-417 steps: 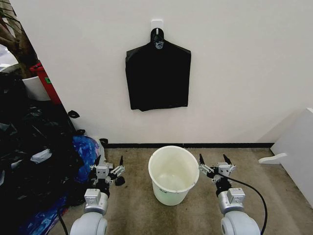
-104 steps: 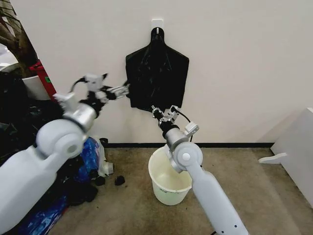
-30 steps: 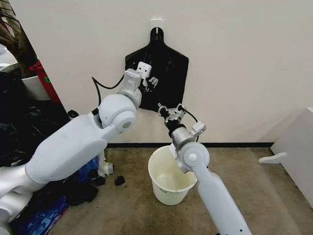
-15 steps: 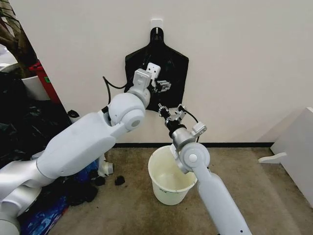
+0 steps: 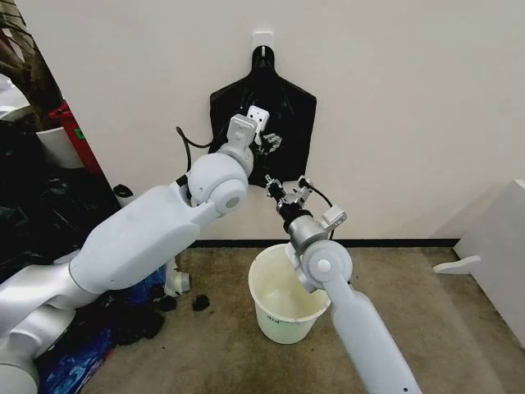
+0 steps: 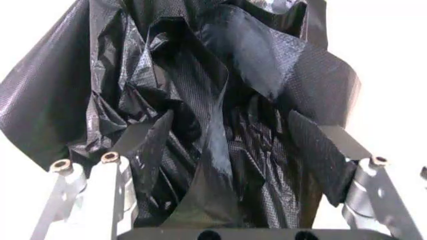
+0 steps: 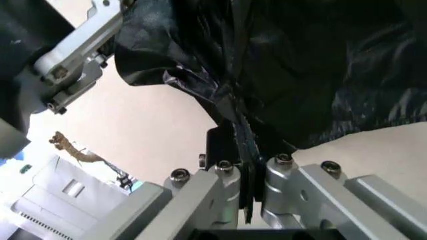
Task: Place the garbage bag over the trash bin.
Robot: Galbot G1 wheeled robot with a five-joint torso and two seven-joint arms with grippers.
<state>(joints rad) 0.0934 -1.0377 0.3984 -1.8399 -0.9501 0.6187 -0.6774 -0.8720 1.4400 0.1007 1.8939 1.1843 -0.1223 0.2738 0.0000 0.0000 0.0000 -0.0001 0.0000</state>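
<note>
The trash bin [image 5: 288, 300] stands upright on the floor [image 5: 435, 328].

garbage bag [image 5: 289, 107]: thin black plastic, glossy, crinkled, finely embossed grain | trash bin [image 5: 286, 297]: smooth white plastic, slight sheen | left gripper [image 6: 227, 165]: bare brushed metal links, black matt fingers | right gripper [image 7: 247, 197]: silvery metal, dark pads | wall [image 5: 410, 98]: matt white | floor [image 5: 459, 345]: rough, matt brown
</note>
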